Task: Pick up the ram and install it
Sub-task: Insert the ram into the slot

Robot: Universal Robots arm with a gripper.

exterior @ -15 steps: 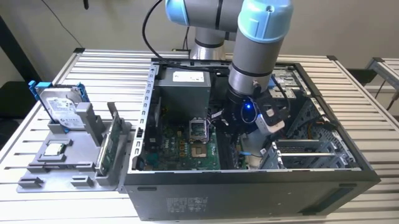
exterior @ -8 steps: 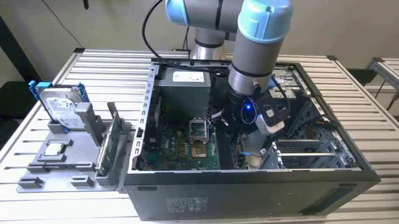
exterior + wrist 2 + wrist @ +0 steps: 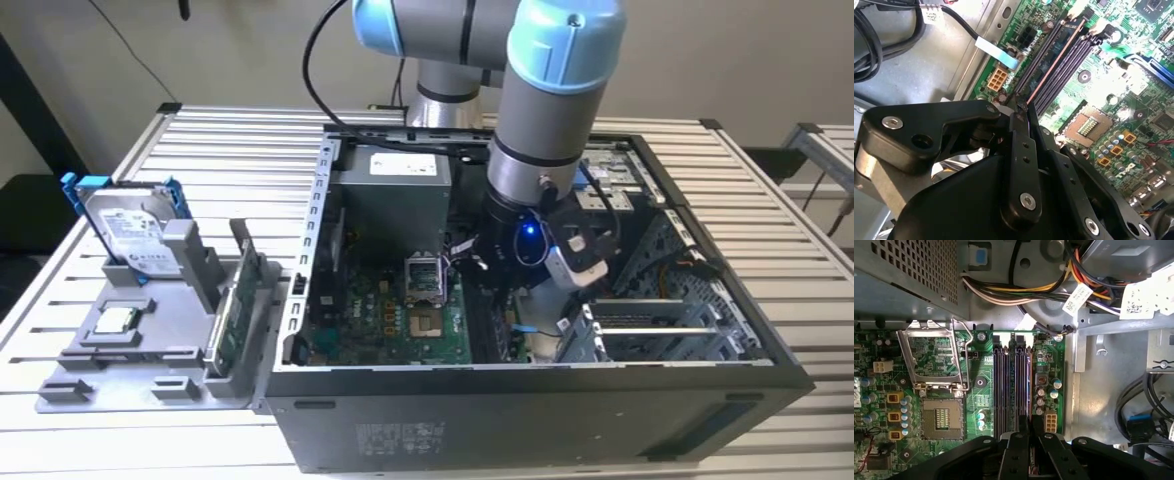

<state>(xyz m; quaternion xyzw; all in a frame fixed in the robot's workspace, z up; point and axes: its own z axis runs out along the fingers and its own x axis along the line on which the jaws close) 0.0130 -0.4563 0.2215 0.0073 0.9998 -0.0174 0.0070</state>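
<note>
Install step: gripper [image 3: 1021,107] fingers closed on the ram [image 3: 1054,65], which stands edge-on in a memory slot [image 3: 1004,390], probably not fully seated. Needs straight, even downward pressure.

A robotics lab or test workshop set up for computer assembly. A grey and light-blue industrial robot arm [image 3: 541,130] reaches down into an open desktop computer case [image 3: 534,400] lying on a bench [image 3: 240,140] of ribbed aluminium slats. Beside the case, a grey fixture tray [image 3: 120,370] holds spare parts upright, among them a hard drive in a blue bracket [image 3: 127,225]. Plain pale walls stand behind.
</note>
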